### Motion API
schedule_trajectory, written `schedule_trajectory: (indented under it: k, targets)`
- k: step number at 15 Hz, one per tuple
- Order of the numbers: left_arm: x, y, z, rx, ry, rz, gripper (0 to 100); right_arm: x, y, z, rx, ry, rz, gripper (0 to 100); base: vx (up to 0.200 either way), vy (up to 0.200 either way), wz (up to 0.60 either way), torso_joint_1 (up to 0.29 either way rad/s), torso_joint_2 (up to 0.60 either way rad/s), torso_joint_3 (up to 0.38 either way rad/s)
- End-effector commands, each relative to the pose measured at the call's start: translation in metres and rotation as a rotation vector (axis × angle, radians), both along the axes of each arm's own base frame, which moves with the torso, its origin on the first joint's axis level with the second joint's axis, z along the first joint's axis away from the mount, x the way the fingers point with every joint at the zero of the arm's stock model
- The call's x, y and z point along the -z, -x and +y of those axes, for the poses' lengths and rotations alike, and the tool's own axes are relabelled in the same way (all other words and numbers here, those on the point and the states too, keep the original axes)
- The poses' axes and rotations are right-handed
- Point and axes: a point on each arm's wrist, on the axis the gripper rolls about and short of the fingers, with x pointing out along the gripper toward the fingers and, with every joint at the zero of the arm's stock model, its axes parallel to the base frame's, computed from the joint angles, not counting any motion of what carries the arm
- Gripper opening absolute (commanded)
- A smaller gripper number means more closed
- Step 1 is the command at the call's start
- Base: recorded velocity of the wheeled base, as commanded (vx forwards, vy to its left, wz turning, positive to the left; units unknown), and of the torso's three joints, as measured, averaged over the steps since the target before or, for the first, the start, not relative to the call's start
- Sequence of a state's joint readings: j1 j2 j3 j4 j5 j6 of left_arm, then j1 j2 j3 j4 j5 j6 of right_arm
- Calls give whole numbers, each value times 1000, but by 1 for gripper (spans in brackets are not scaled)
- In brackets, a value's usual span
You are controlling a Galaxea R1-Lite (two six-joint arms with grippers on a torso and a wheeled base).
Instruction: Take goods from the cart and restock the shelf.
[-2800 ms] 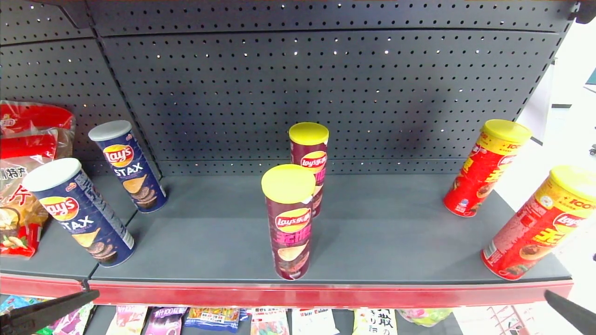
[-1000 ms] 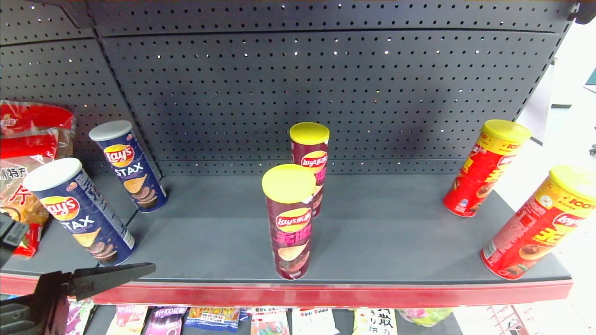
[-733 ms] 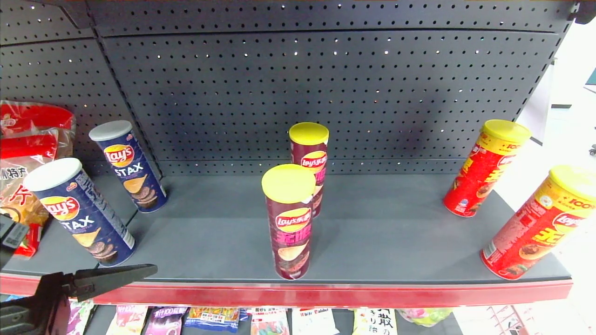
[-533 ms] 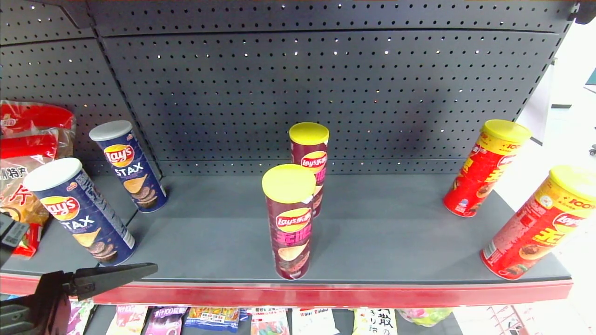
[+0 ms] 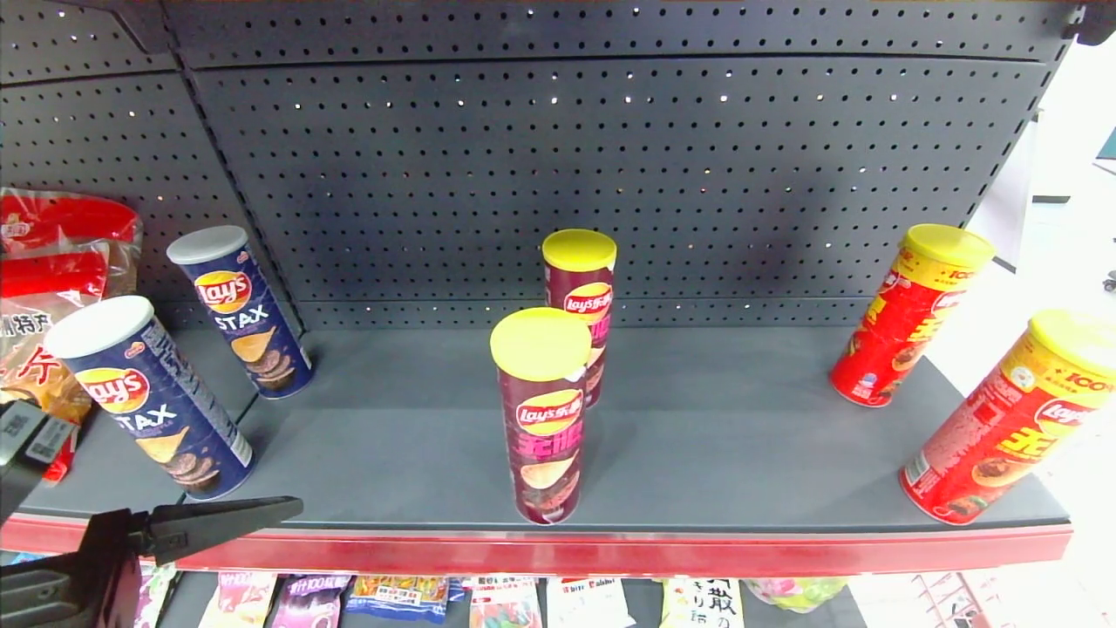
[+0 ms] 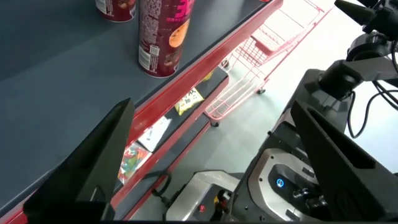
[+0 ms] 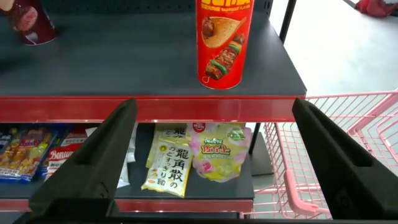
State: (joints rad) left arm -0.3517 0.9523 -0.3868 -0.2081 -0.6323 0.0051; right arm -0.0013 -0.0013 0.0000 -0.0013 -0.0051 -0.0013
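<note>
The grey shelf [image 5: 697, 436] holds pairs of upright chip cans: two purple ones with yellow lids [image 5: 542, 419] in the middle, two blue ones [image 5: 148, 397] at the left and two red ones [image 5: 1011, 419] at the right. My left gripper [image 6: 211, 107] hangs open and empty just off the shelf's red front edge, below the near blue can. One of its black fingers [image 5: 218, 516] pokes in at the lower left. My right gripper [image 7: 214, 102] is open and empty, level with the red edge below the near red can [image 7: 224, 43]. The pink wire cart [image 7: 336, 168] stands to the right.
Snack bags [image 5: 44, 288] crowd the shelf's left end. Packets [image 7: 189, 155] lie on the lower shelf under the red lip. Bare grey shelf surface lies between the can pairs. The perforated back panel [image 5: 610, 174] closes the rear.
Since 2.8 s ago my left gripper has risen and come rightward along the shelf's front edge, creeping slightly further in the last second. The right fingertip has left the head view's lower right corner.
</note>
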Motion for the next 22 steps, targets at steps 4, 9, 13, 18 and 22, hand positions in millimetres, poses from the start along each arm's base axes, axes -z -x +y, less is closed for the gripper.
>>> schedule_trajectory:
  k: [4, 9, 13, 18, 22]
  targets:
    - [12, -31, -11, 9, -97, 59, 100, 0, 0, 0, 0, 0, 1, 100, 0, 0, 0, 0, 0, 0]
    - [20, -60, -21, 0, -181, 84, 100, 0, 0, 0, 0, 0, 1, 100, 0, 0, 0, 0, 0, 0]
    - [33, -74, -26, -28, -233, 145, 100, 0, 0, 0, 0, 0, 1, 100, 0, 0, 0, 0, 0, 0]
    - [56, -100, -35, -19, -286, 161, 100, 0, 0, 0, 0, 0, 1, 100, 0, 0, 0, 0, 0, 0]
    - [68, -120, -42, -44, -309, 151, 100, 0, 0, 0, 0, 0, 1, 100, 0, 0, 0, 0, 0, 0]
